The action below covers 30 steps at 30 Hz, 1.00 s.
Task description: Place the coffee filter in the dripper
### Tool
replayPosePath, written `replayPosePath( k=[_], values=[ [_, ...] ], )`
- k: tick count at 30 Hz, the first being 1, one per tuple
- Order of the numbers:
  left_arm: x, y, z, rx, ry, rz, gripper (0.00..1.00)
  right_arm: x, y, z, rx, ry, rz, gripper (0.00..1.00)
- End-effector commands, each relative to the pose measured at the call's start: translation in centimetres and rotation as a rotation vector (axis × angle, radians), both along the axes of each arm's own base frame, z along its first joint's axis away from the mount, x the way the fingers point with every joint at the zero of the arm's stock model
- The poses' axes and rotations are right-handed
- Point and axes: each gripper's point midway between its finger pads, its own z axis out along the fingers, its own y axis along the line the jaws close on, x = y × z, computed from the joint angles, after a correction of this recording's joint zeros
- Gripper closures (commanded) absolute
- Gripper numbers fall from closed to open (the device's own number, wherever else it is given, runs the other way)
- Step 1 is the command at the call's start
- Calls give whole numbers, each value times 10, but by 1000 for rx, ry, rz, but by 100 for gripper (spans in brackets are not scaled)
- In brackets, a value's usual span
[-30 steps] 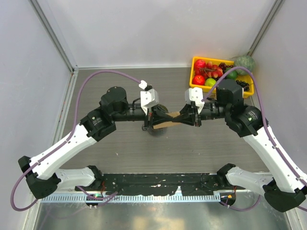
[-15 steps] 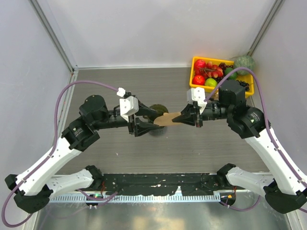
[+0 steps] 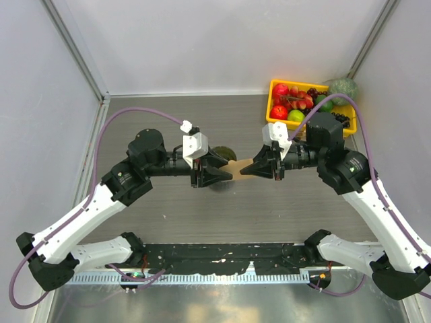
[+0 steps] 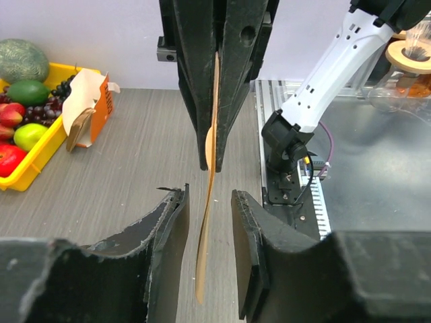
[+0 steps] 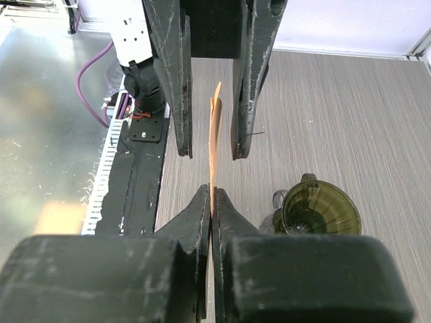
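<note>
Moved back in, left jaws stand released astride the coffee filter [image 3: 239, 168]; right jaws clench it near the dripper [image 5: 320, 210].

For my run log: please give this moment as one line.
right gripper: shut on coffee filter | left gripper: open, jaws either side of filter's free end, not touching | dripper: empty, upright

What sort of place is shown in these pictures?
Probably a robot test cell in a laboratory: plain white panels enclose the grey table, the left arm and the right arm are bolted at its near edge, and a yellow tray holds fruit.
</note>
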Motion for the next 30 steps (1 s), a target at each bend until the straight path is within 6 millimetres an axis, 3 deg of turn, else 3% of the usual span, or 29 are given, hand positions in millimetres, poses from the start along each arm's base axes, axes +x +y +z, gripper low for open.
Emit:
replayPosePath(
  k=[1, 8, 11, 13, 14, 16, 17, 21, 24, 28, 30],
  values=[
    [-11, -2, 33, -93, -45, -54, 64, 0, 4, 4, 23, -17, 20, 95],
    [-12, -3, 35, -102, -45, -63, 74, 1, 3, 3, 18, -23, 22, 95],
    [-11, -5, 33, -98, -36, -62, 86, -1, 3, 3, 20, -19, 27, 95],
    [-10, -6, 32, -97, -24, -57, 100, -3, 2, 5, 20, -26, 33, 93],
    [-10, -6, 32, -96, -21, -56, 100, -3, 2, 5, 19, -26, 34, 87],
    [-9, -5, 28, -86, -17, -52, 100, -3, 1, 5, 16, -25, 23, 39],
    [-8, -4, 25, -75, -18, -43, 100, -4, 0, 10, 20, -34, 17, 35],
    [-6, -1, 10, -46, -28, -23, 100, -5, -3, 29, 37, -64, 2, 36],
    [-6, -1, 3, -38, -19, -27, 100, -5, -1, 42, 66, -54, 3, 44],
    [-6, -3, 3, -37, -16, -34, 100, -3, 4, 44, 78, -24, 16, 49],
    [-6, -3, 2, -36, -15, -31, 100, -1, 6, 41, 75, -17, 21, 58]
  ],
)
